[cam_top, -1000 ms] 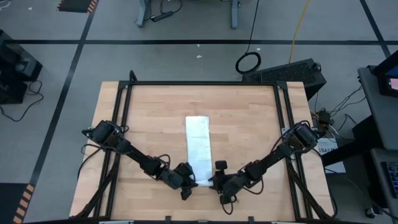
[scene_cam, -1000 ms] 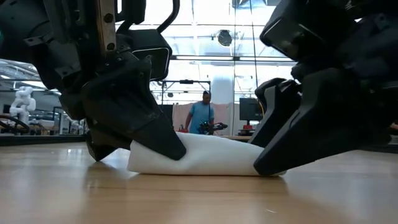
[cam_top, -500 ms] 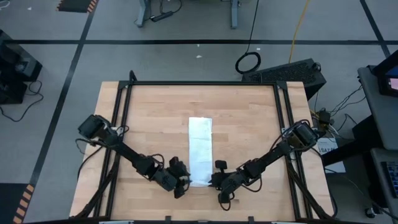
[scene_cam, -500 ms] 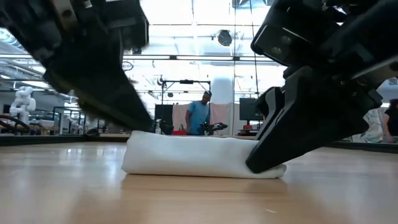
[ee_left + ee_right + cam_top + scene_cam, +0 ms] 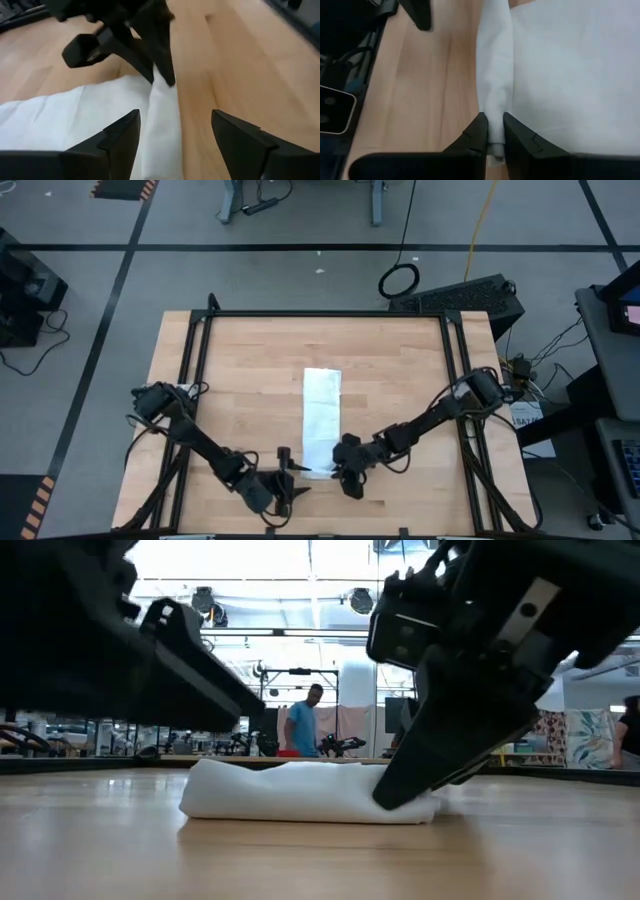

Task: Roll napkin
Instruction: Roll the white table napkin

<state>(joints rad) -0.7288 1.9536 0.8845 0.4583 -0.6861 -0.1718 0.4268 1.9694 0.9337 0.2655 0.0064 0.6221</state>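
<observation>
The napkin (image 5: 320, 420) lies as a long white strip in the middle of the wooden counter (image 5: 240, 370), with its near end already turned over into a small roll. It is thin soft cloth, so I judge it light and floppy: it will not keep a shape alone, and a loose roll can open again when it is let go. It can also slide on the smooth wood instead of turning.

The right end effector (image 5: 492, 131) has its fingers pressed together on the end of the rolled fold, pinching the napkin there. The left end effector (image 5: 172, 132) stands spread just beside the other end of the roll, raised above the counter with no cloth between its fingers.

The best hold seems to be at the two ends of the roll, one side each, so it stays even.

The roll is near the front edge of the counter, so there is little room behind it. Ahead, along the flat strip toward the far edge, the wood is open, with black frame rails (image 5: 196, 380) only at the sides.
</observation>
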